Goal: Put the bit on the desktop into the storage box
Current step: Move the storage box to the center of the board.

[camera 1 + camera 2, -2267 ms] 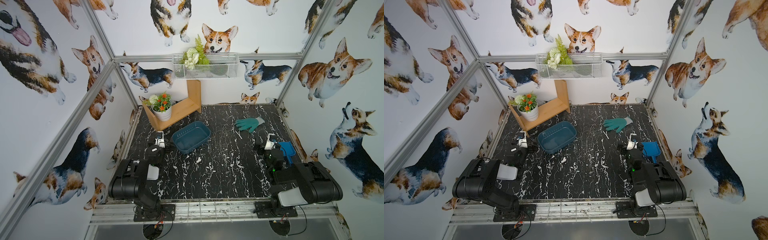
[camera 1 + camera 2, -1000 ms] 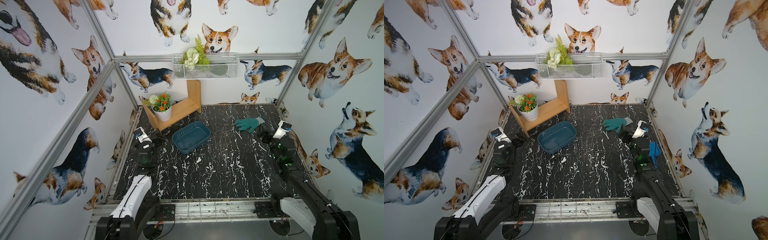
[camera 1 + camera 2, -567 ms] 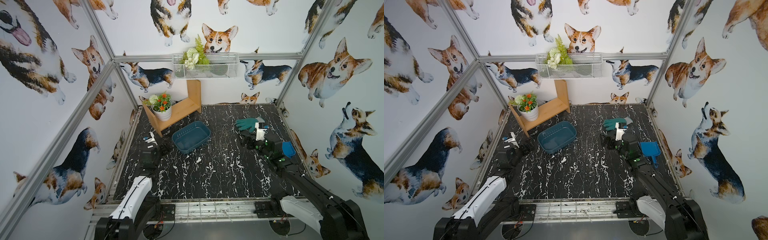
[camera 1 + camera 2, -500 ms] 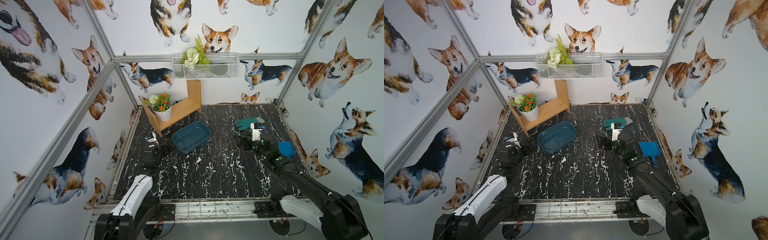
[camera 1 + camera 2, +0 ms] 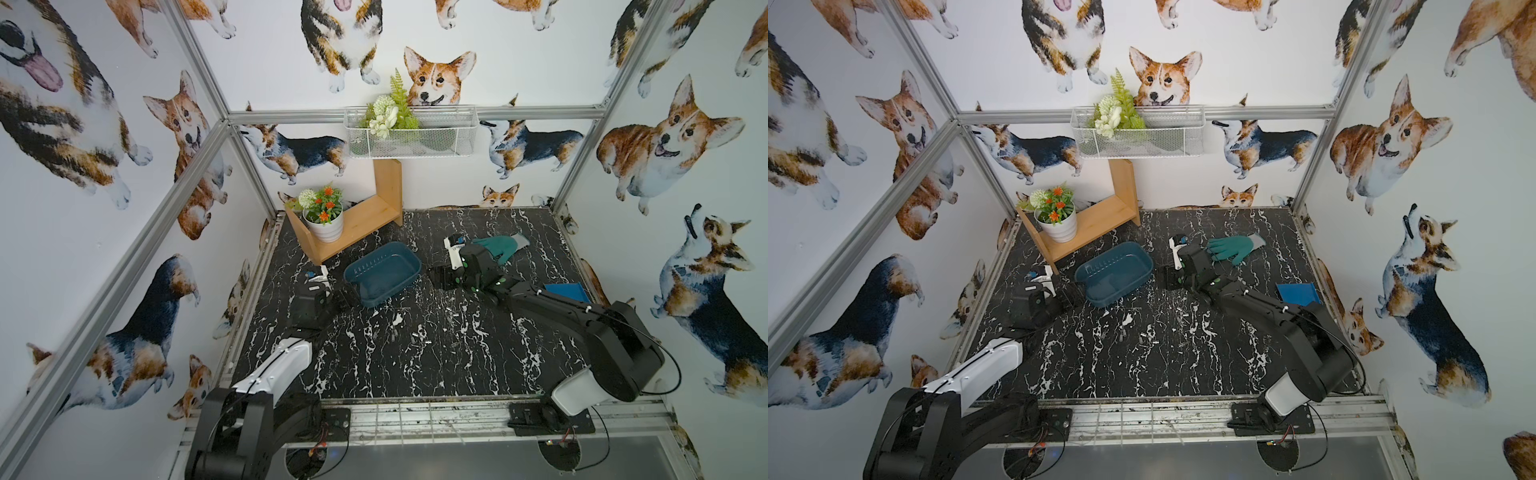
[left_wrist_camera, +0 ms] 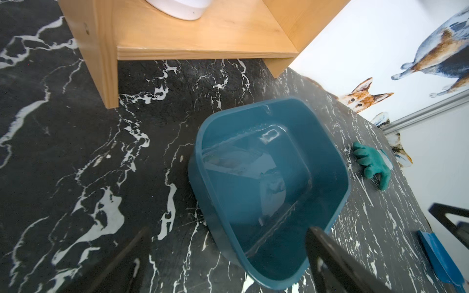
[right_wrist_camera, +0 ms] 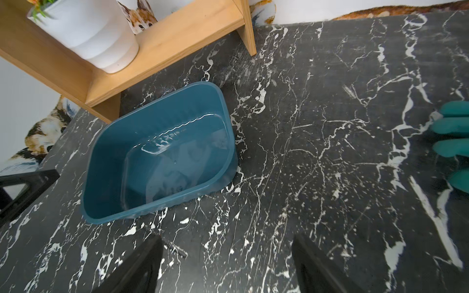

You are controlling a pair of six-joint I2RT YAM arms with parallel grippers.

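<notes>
Dark metal bit [image 7: 177, 250] lies just inside one finger of right gripper [image 7: 228, 269], long axis slanting across gap; jaws apart, empty; storage box [image 7: 157, 152] just beyond.

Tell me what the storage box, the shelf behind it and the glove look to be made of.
The storage box: looks like moulded plastic, glossy teal; its inside throws bright reflections. The shelf: apparently pale wood, matt, with faint grain showing. The glove: likely rubber-coated fabric, dull green; the cuff looks grey knit, too small to be sure.
</notes>
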